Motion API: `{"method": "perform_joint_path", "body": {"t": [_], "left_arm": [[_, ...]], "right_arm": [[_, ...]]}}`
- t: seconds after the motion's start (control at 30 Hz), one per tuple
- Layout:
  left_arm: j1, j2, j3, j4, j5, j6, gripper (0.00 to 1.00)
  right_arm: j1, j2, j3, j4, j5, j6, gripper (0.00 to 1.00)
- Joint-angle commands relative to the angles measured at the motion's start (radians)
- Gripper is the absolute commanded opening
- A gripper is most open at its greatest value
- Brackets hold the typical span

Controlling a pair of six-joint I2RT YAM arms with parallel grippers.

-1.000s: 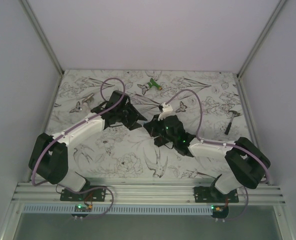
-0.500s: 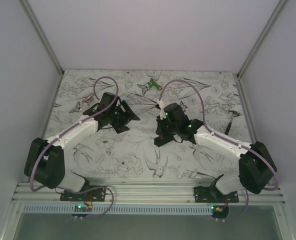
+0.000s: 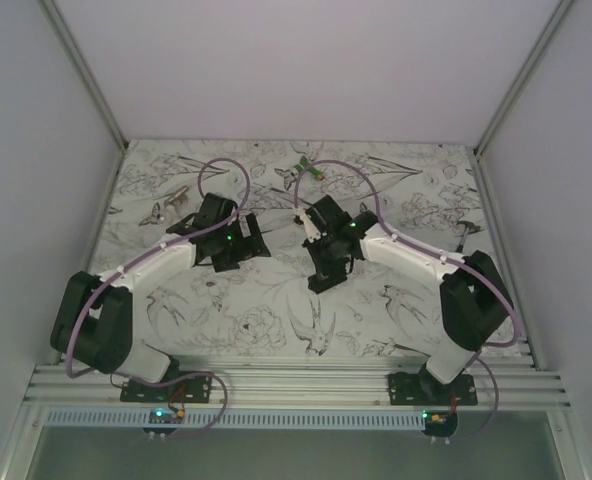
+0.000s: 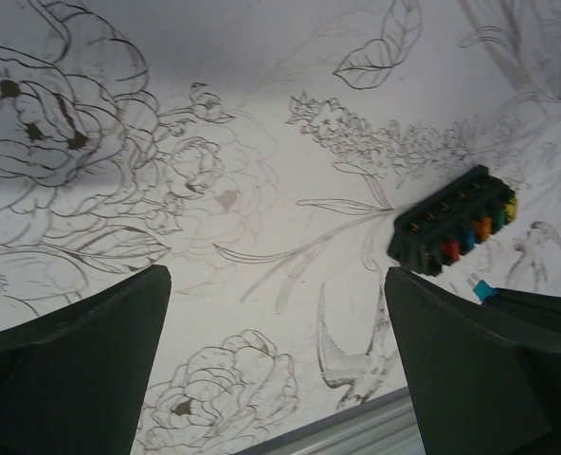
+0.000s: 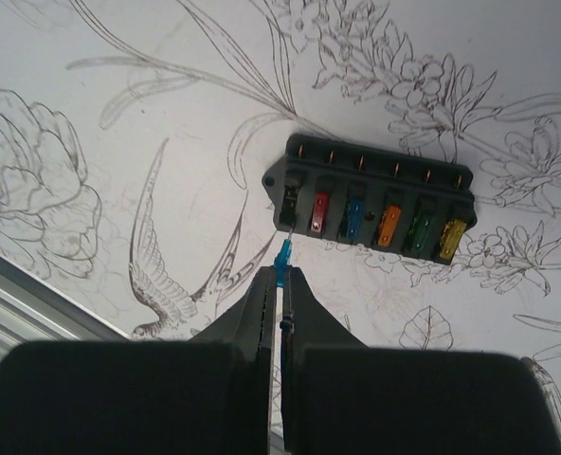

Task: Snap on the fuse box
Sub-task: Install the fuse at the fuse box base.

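The fuse box (image 5: 375,209) is a black oblong block lying flat on the flower-print cloth, with red, blue, orange, green and yellow fuses in its slots. Its leftmost slot (image 5: 292,197) looks empty. My right gripper (image 5: 279,277) is shut on a small light-blue fuse (image 5: 281,258), whose tip hangs just short of that slot. In the left wrist view the fuse box (image 4: 456,232) sits at the right, apart from my left gripper (image 4: 273,277), which stands wide open with nothing between its fingers. From above, the fuse box (image 3: 325,279) lies under the right gripper (image 3: 326,262).
A green-and-white gadget (image 3: 304,170) lies near the far edge of the table. A dark tool (image 3: 466,230) lies at the right edge. The aluminium rail (image 3: 296,385) runs along the near edge. My left gripper (image 3: 238,245) hovers left of the fuse box.
The left gripper has opened wide and drawn back to the left. The right arm has swung in over the fuse box, still shut.
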Motion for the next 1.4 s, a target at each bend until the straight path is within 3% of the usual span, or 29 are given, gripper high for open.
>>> {"method": "perform_joint_path", "body": {"t": [0.0, 1.37], "left_arm": [[0.024, 0.041, -0.015, -0.019, -0.039, 0.098, 1.00], [0.051, 0.088, -0.003, -0.018, -0.007, 0.099, 1.00]], "right_arm": [[-0.007, 0.037, 0.064, -0.088, -0.018, -0.029, 0.00], [-0.001, 0.209, 0.169, -0.134, -0.039, 0.003, 0.00]]}}
